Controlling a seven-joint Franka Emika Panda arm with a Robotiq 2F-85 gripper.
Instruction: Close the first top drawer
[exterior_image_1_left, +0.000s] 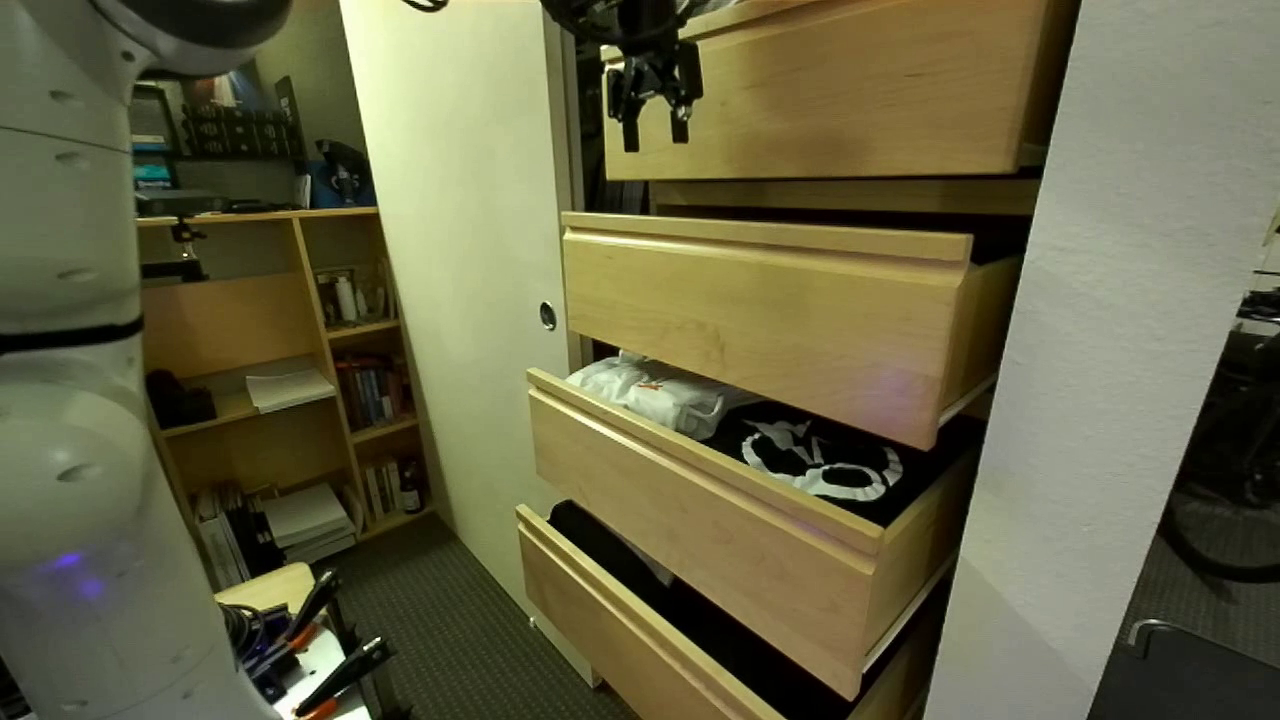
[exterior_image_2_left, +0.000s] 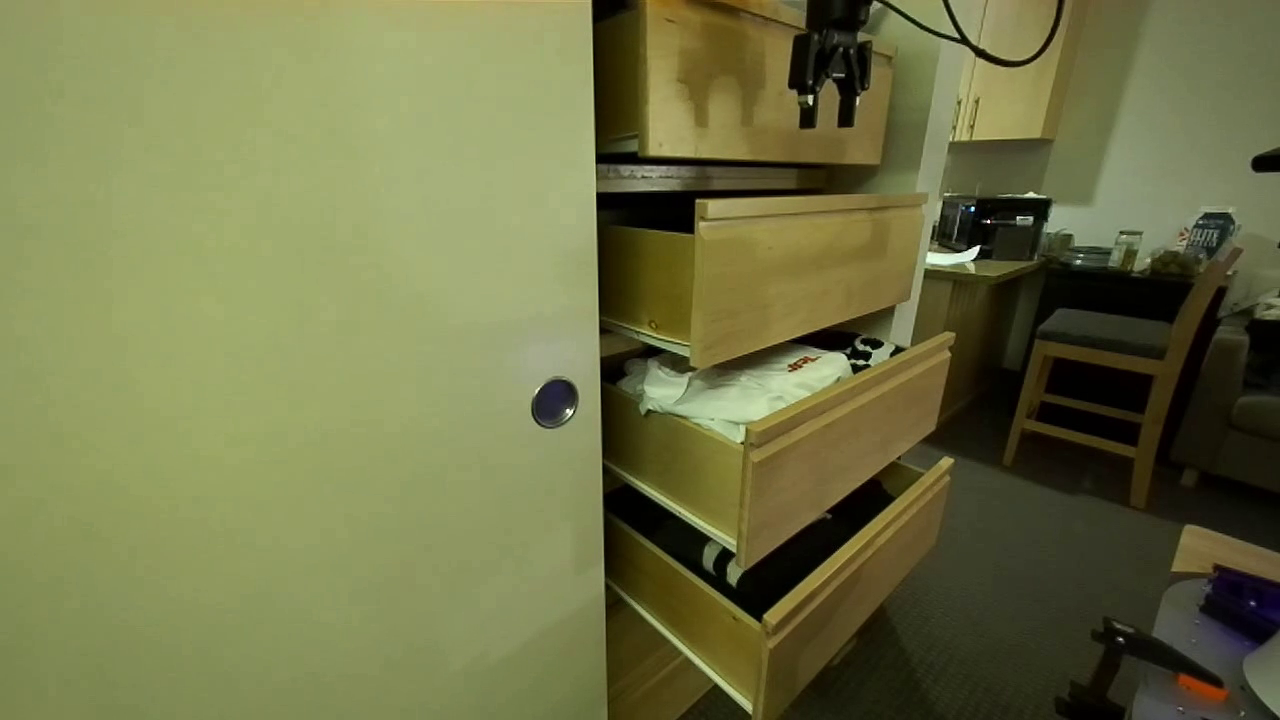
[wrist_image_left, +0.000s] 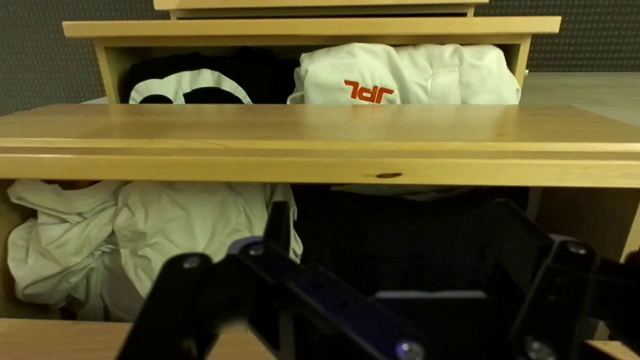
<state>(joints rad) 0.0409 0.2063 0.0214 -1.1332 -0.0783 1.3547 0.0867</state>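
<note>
Claw (exterior_image_1_left: 656, 130) points straight down, its two fingers (wrist_image_left: 278, 227) parted with a wide gap, holding nothing. It hangs in front of the face of the top drawer (exterior_image_1_left: 860, 95), apart from the wood. Wrist view looks down past the fingers: under them, the opening of the second drawer (exterior_image_1_left: 760, 310), with white cloth (wrist_image_left: 180, 225) to one side and black contents (wrist_image_left: 400, 235) to the other. Wrist (exterior_image_2_left: 838, 12) upright above the claw, cut off by the upper edge in both exterior views; black cable (exterior_image_2_left: 1010, 64) loops out beside it. Arm (exterior_image_1_left: 80, 470): thick pale links rising along the frame edge in an exterior view; joints linking it to the wrist out of frame.

Top drawer: topmost of four, pulled out, side panel showing. Second drawer, third drawer (exterior_image_1_left: 700, 520) and bottom drawer (exterior_image_1_left: 600, 620) also out. Pale door panel (exterior_image_1_left: 450, 250) beside the stack.
</note>
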